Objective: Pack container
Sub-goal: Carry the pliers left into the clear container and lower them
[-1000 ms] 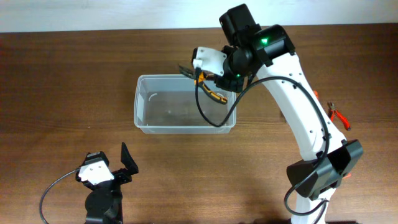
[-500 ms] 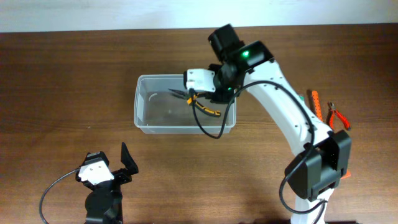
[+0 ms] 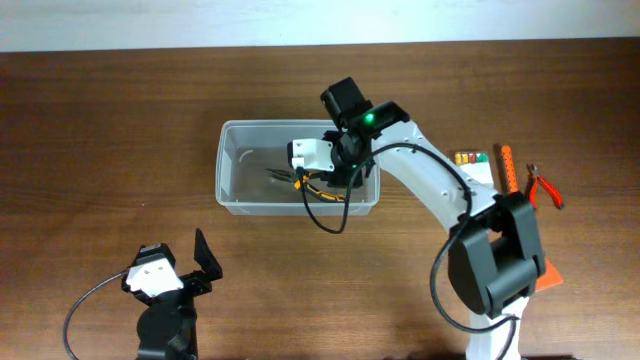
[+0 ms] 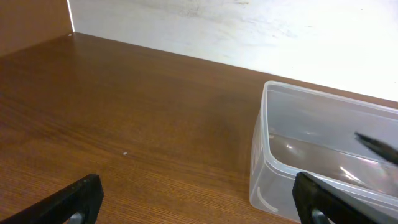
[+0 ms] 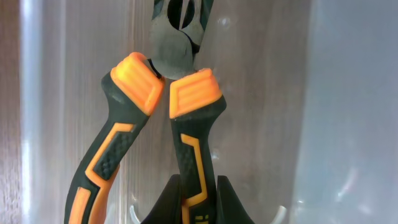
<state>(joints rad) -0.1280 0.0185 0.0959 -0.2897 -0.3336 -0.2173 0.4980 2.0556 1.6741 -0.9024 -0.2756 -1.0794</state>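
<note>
Overhead and wrist views, packing in progress. The container point(image 3: 222, 165), a clear plastic tub, is sitting near the middle of the wooden table point(image 3: 100, 120), its long side running left to right. The right gripper point(image 3: 318, 178) is reaching down into the tub's right half and is gripping a pair of pliers point(image 3: 283, 175) with orange and black handles. In the wrist view its jaws are clamped tight on just one handle, the other handle splaying free beside it, and the dark nose is pointing toward the tub's left end. Whether the pliers are touching the tub floor cannot be told. The left gripper point(image 3: 185, 272) is resting near the front left of the table, well apart from the tub, its fingers point(image 4: 79, 198) standing wide apart and holding nothing. Red-handled pliers point(image 3: 545, 187) and an orange-handled tool point(image 3: 506, 168) are lying to the tub's right.
</note>
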